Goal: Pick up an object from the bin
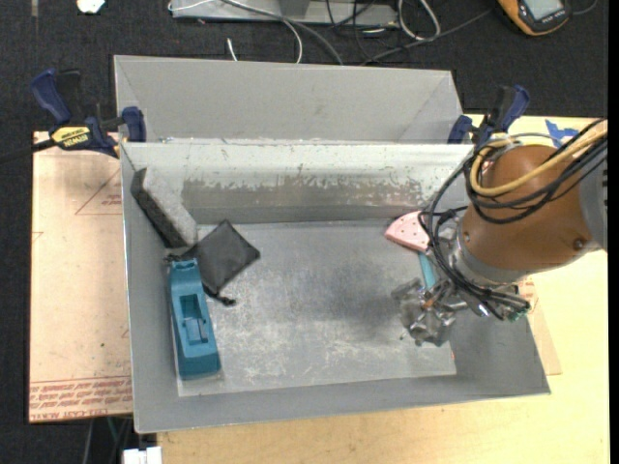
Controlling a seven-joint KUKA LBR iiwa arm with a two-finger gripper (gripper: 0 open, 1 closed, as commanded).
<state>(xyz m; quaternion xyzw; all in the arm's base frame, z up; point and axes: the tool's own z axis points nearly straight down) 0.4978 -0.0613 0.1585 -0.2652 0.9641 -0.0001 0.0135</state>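
Gripper (426, 322) hangs low over the bin (319, 298) floor, open or closed I cannot tell, with the pink wedge (406, 231) just behind it and the blue tape dispenser (191, 322) far across from it.

Dark carpet (58, 46), tangled cables (414, 19)

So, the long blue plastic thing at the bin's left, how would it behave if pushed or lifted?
The blue plastic thing looks moulded and rigid, so it should keep its shape. It lies lengthwise on the bin floor, so a push would probably slide or pivot it rather than roll it. The recess in its top suggests it is hollow and fairly light.
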